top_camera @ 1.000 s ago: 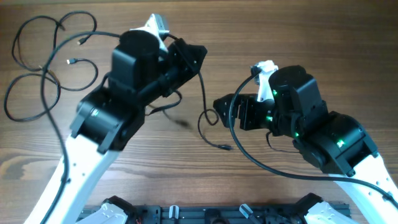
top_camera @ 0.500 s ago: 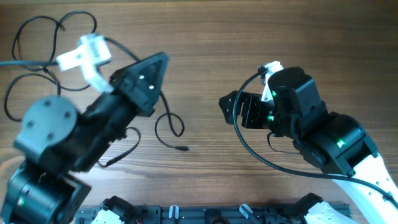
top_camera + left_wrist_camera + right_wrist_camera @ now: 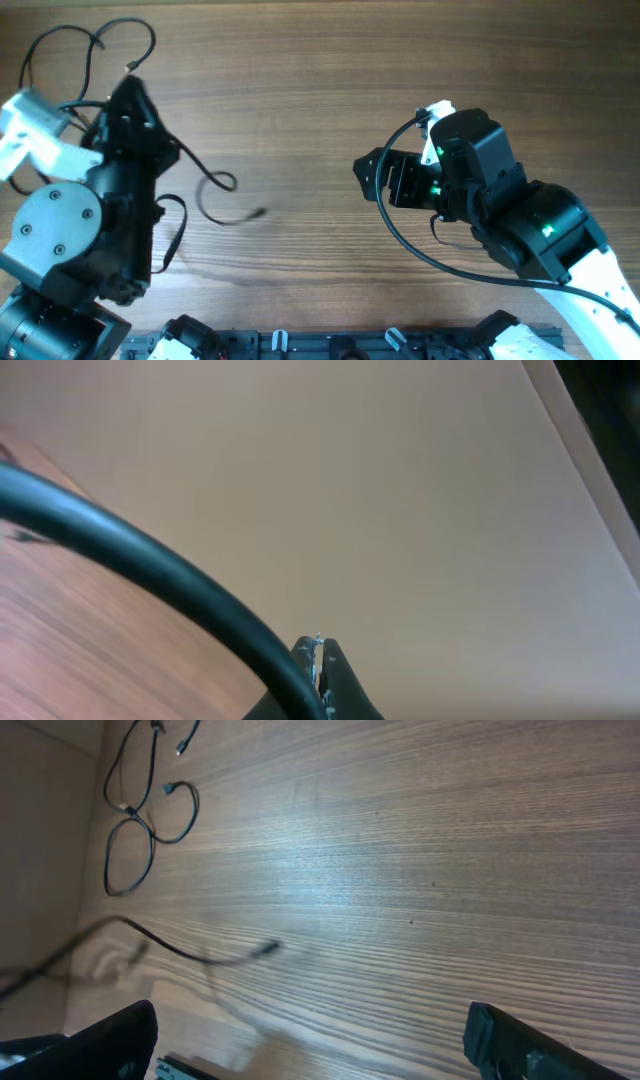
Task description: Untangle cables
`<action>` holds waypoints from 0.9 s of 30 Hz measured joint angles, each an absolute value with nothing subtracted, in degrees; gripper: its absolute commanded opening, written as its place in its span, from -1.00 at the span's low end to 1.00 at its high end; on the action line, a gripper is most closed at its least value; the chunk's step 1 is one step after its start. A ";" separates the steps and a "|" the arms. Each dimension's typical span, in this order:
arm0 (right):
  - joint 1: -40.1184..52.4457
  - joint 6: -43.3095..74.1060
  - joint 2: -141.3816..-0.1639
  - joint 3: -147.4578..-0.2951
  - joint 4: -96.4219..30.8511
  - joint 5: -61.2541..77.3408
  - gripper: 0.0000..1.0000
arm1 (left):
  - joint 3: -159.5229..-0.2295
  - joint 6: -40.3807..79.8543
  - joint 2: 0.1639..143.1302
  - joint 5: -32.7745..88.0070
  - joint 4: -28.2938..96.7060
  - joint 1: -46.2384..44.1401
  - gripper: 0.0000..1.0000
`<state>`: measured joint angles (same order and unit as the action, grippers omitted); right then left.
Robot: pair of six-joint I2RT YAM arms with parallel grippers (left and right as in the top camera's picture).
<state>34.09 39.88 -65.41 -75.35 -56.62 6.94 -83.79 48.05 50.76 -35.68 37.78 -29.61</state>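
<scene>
Beside the left arm (image 3: 90, 250), cables (image 3: 128, 22) loop; left gripper (image 3: 318, 660) closed, right gripper (image 3: 310, 1015) open.

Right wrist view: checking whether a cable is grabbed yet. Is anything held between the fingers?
No, the right gripper stands wide open with nothing between its fingers; the nearest cable is clear of them.

Overhead top-down, right wrist oblique; shared cables (image 3: 97, 40)

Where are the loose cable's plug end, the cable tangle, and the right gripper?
plug end (image 3: 272, 948): right wrist view, cable's tip.
cable tangle (image 3: 97, 42): overhead view, crossing of cords.
right gripper (image 3: 312, 1020): right wrist view, midway between fingers (image 3: 500, 1040).
</scene>
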 measured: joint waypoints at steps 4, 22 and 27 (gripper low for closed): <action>34.09 39.88 -65.41 -75.35 -56.62 6.96 0.99 | -83.79 49.95 50.76 -45.60 37.78 -29.61 -0.92; 34.09 39.90 -65.39 -75.35 -57.84 6.94 0.99 | -83.81 63.16 58.33 -48.84 44.07 -16.49 -0.92; 34.09 39.88 -65.39 -75.35 -57.87 6.94 0.99 | -83.81 63.40 60.84 -40.25 45.47 -7.11 -0.92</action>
